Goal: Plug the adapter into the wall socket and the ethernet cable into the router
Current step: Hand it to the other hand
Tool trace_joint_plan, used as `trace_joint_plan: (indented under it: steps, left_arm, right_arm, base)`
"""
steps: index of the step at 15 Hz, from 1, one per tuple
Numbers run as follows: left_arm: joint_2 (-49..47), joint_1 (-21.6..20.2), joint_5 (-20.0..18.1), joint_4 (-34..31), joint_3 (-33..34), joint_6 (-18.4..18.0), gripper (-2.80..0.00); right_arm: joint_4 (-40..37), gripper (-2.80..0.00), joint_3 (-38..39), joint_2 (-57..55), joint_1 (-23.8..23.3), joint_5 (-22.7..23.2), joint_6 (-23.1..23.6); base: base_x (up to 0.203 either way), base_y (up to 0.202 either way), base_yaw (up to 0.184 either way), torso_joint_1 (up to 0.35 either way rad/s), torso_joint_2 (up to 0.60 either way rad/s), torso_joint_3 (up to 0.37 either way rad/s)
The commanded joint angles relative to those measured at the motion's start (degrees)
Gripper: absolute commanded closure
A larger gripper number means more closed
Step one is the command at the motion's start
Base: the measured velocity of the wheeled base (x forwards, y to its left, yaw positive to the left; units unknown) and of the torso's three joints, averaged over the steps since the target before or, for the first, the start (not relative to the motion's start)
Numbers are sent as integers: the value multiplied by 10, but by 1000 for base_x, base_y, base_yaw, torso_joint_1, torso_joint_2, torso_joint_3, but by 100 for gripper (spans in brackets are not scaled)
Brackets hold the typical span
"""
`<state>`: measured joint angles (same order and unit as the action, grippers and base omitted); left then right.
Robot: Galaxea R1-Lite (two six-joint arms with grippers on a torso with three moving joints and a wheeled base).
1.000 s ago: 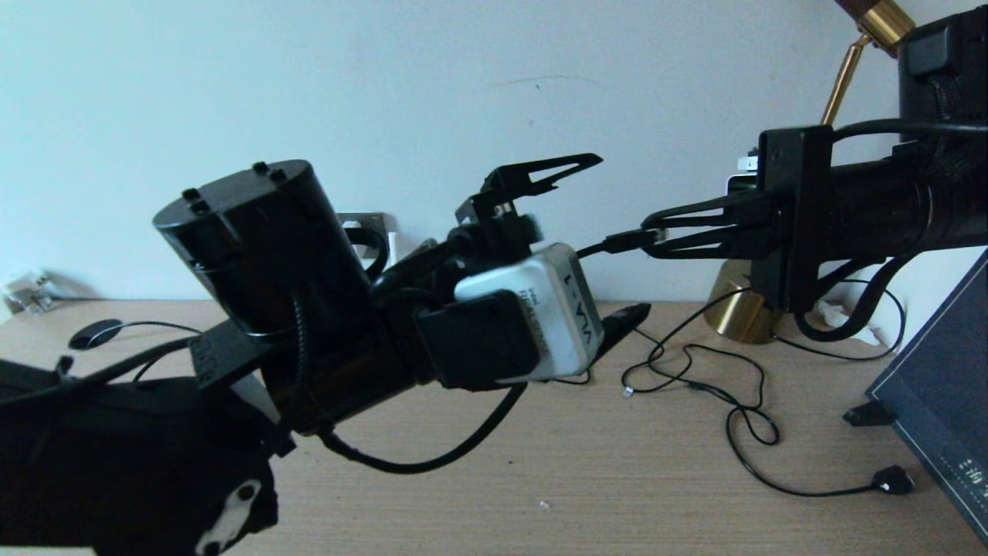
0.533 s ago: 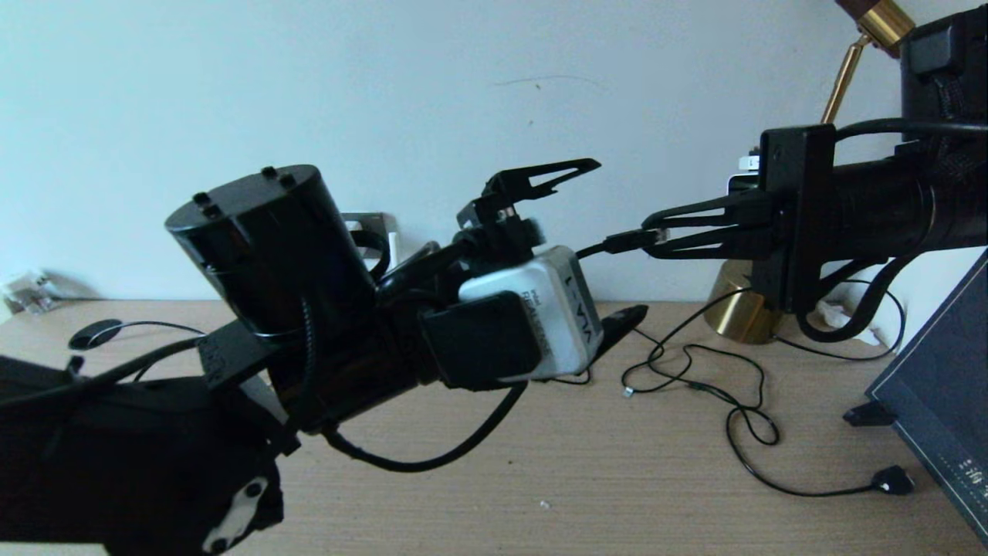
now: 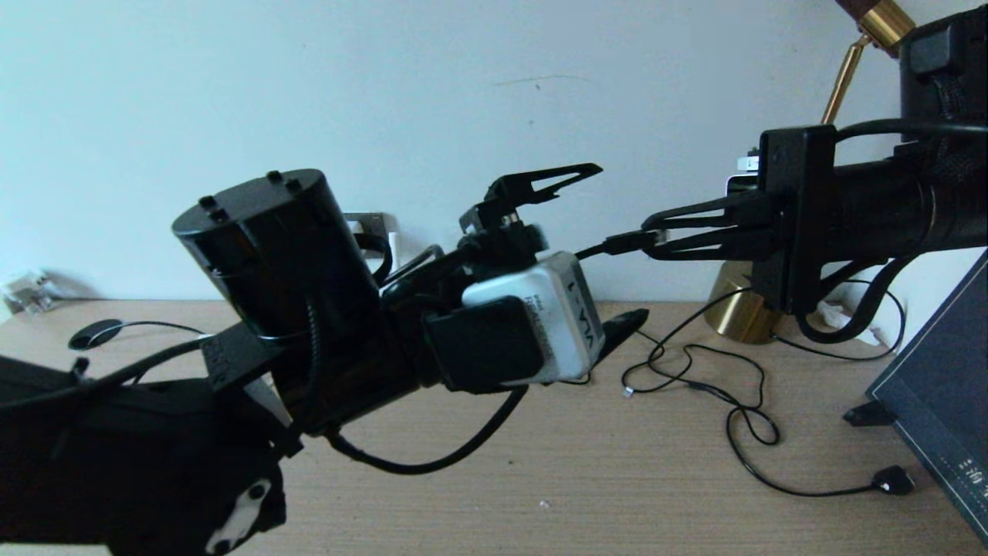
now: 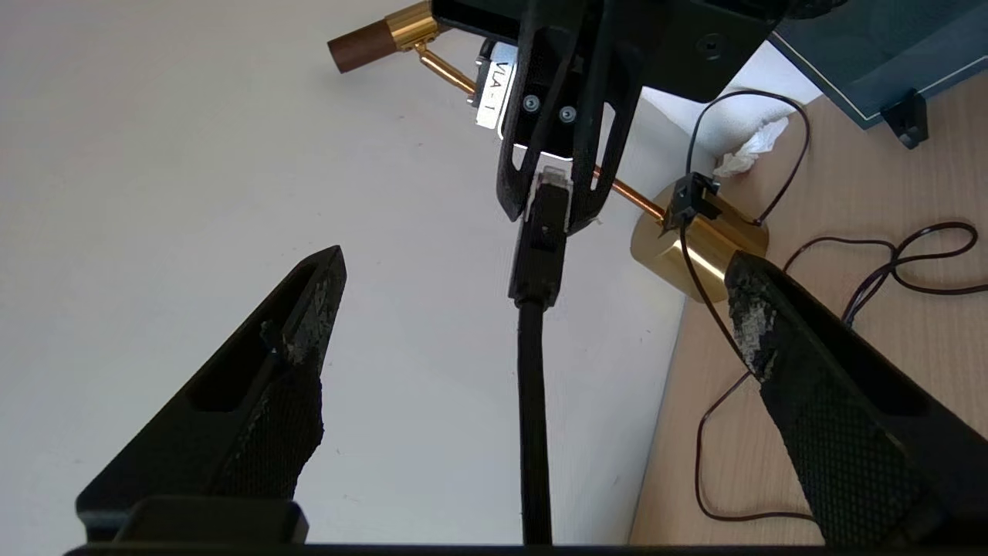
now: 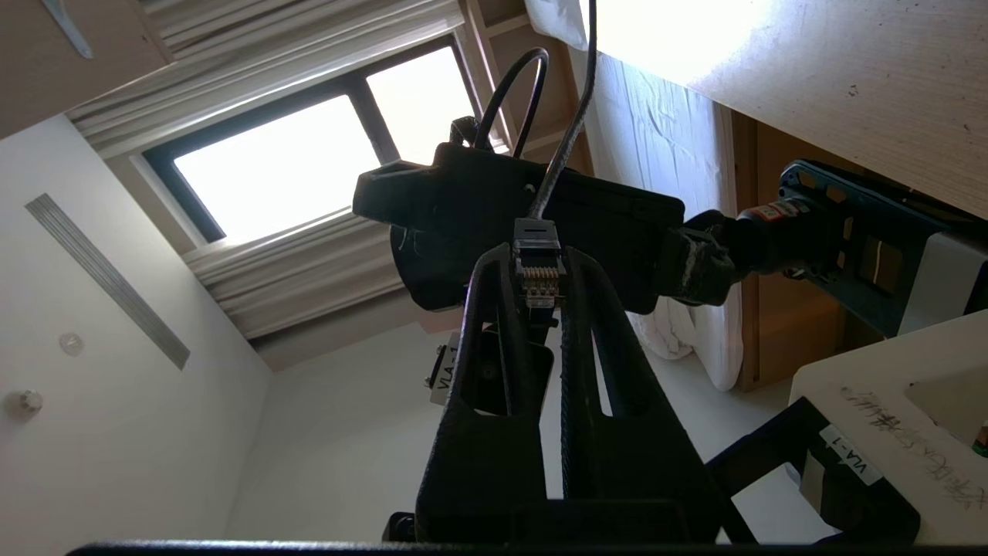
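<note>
Between two grippers, one ethernet cable [image 3: 617, 244] hangs.

Black arms, ribbed black tool [image 3: 656, 234] fingers, white wrist camera labelled VLA-1, looping black cables

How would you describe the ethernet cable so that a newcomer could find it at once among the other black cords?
Start from the right arm, which reaches in from the right above the wooden desk. Its end effector is shut on the small clip-type plug of the ethernet cable, held in the air before the wall. Unlike the thin black cords looped on the desk, it hangs off the surface, and its plug shows a row of metal contacts.
</note>
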<state>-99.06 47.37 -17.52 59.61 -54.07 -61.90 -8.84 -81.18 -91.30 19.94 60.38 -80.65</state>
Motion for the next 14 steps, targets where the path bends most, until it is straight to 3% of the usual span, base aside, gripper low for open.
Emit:
trace_joint_plan:
  steps: [1,3,4,14]
  left_arm:
    - [-1,0,-1,3,0,-3,-280]
    - [-2,0,-1,4,-1,-2,-280]
    - [-3,0,-2,4,-1,0,0]
    - [2,4,-2,5,12,1,0]
  right_arm:
    - [0,0,0,0,0,4,-5]
    - [0,0,0,0,0,4,-5]
    - [0,0,1,0,0,4,-5]
    - [0,0,4,2,1,4,-6]
  base:
    - [0,0,0,0,0,0]
    - [0,0,0,0,0,0]
    - [0,0,0,0,0,0]
    - [0,0,0,0,0,0]
